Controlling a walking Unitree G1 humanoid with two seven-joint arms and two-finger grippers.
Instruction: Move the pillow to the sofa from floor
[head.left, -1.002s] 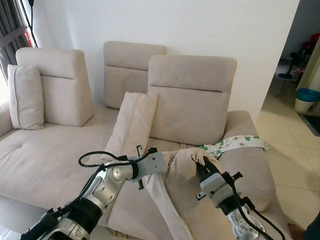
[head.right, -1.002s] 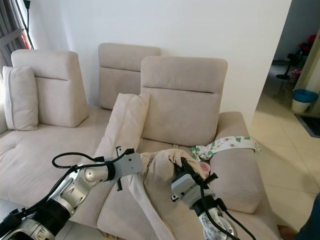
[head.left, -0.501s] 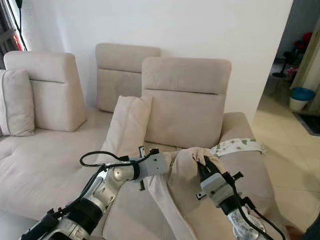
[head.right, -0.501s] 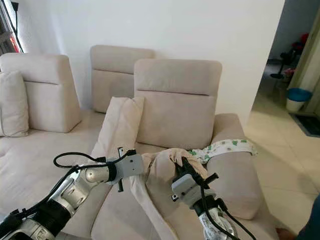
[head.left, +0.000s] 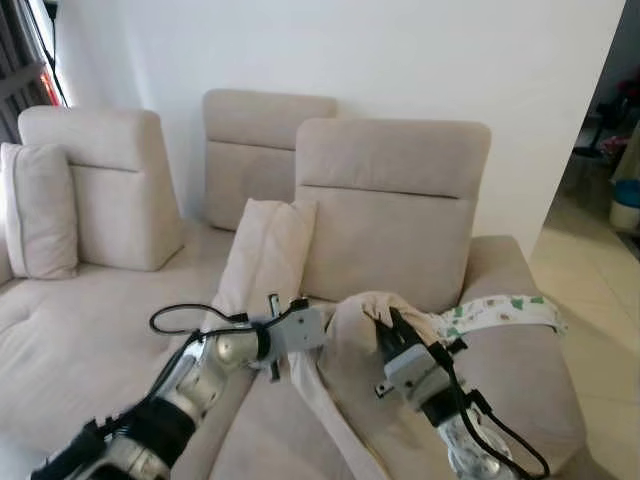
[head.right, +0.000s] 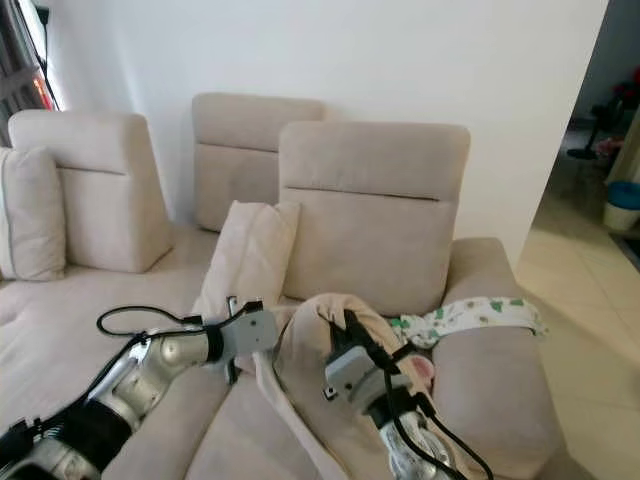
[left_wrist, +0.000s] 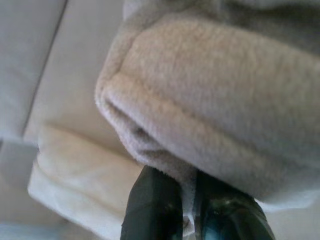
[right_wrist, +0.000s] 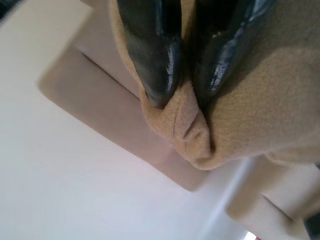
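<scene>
Both arms are reaching forward over the sofa (head.left: 100, 330) seat: the left gripper (left_wrist: 187, 202) and right gripper (right_wrist: 182, 75) are each pinching a fold of the beige pillow (head.left: 350, 350), holding it above the cushion.

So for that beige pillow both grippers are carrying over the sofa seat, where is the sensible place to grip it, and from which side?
Probably the upper corners, one per side. The pillow is soft, so flat faces offer no purchase, while gathered edge fabric pinches easily. The left gripper comes in from the robot's left, jaws shut on a fold; the right gripper pinches a bunched top corner from the right. The body hangs between them above the sofa.
</scene>
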